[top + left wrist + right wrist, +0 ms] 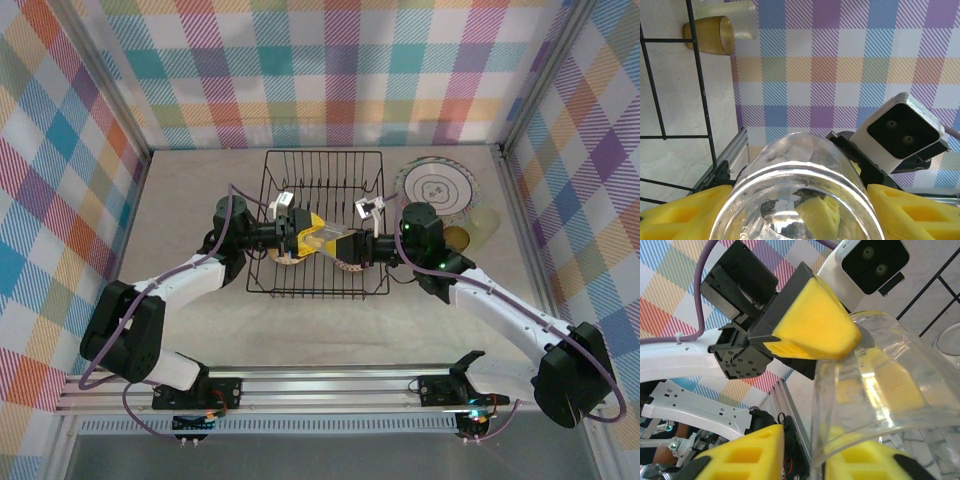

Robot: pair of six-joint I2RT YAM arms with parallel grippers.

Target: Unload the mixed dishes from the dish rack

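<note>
Hanging over the middle of the dish rack [322,152], the clear cup [327,240] lies with its long axis from 9 to 3 o'clock, its body clamped by the left hand [305,238] at 9. The right hand [352,247], at 3, straddles the rim wall with fingers [740,455] nearly closed; whether they bite I cannot tell.

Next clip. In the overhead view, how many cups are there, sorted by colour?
Clear: 1, the small clear cup above the black wire dish rack
Amber: 1, the small amber cup on the table right of the rack
Pale green: 1, the small pale-green cup next to the amber one
Total: 3 cups
</note>
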